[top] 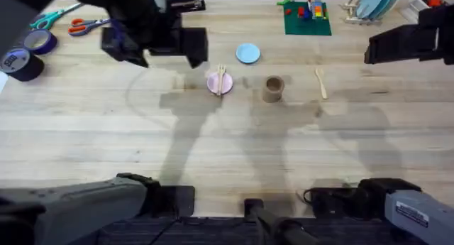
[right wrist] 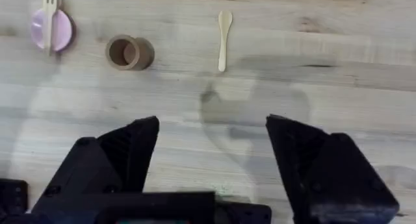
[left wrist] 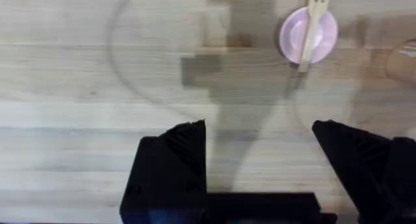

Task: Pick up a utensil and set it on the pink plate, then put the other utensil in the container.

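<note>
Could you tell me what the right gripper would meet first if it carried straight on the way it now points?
Probably the bare table; the right gripper is open above it, with the spoon farther ahead.

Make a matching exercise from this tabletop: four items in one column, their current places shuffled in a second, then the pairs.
Items:
1. small pale wooden fork
2. small pale wooden spoon
3. tan-brown cylindrical cup
4. light blue round plate

Places:
A. between the pink plate and the spoon
B. bare table, beyond the cup from the pink plate
C. across the pink plate
D. farther back than the pink plate

Pairs: 1-C, 2-B, 3-A, 4-D
</note>
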You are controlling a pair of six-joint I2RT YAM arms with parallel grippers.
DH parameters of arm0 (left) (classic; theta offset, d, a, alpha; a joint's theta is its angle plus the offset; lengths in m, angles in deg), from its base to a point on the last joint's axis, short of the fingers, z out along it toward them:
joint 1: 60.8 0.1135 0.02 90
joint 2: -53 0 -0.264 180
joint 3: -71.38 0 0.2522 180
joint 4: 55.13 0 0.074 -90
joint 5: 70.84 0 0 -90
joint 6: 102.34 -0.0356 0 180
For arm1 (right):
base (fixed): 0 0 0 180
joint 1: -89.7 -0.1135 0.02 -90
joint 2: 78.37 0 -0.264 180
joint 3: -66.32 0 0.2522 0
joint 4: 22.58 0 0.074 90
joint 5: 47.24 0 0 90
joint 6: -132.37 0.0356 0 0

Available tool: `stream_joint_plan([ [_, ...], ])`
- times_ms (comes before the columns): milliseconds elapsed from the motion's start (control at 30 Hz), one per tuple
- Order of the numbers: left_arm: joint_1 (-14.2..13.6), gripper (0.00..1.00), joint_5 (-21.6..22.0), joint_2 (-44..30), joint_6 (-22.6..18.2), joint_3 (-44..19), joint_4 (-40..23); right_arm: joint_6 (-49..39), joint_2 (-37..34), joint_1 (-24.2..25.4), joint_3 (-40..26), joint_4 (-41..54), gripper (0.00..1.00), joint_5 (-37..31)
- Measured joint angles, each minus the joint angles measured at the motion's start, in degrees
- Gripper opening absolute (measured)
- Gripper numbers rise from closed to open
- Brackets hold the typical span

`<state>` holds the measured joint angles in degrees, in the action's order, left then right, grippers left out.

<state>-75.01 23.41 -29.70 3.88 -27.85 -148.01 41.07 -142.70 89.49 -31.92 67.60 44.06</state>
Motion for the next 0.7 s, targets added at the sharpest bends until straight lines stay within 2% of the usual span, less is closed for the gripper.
stream_joint_plan([
  [200, 1.4, 0.992, 5.0, 3.4, -0.4, 0.0, -1.1, 0.0, 0.0, 0.0, 0.0, 0.0, 0.994, 0.0],
  [367, 1.4, 0.992, 6.3, 3.6, -1.5, 0.0, -2.6, 0.0, 0.0, 0.0, 0.0, 0.0, 0.994, 0.0],
  [467, 1.4, 0.992, 5.3, 3.7, -5.7, 0.0, -2.6, 0.0, 0.0, 0.0, 0.0, 0.0, 0.994, 0.0],
  [567, 1.7, 0.992, 2.3, 3.8, -10.7, 0.0, -2.5, 0.0, 0.0, 0.0, 0.0, 0.0, 0.993, 0.0],
  [700, 3.8, 0.992, -2.6, 5.5, -16.9, 0.0, -2.3, 0.0, 0.0, 0.0, 0.0, 0.0, 0.993, 0.0],
])
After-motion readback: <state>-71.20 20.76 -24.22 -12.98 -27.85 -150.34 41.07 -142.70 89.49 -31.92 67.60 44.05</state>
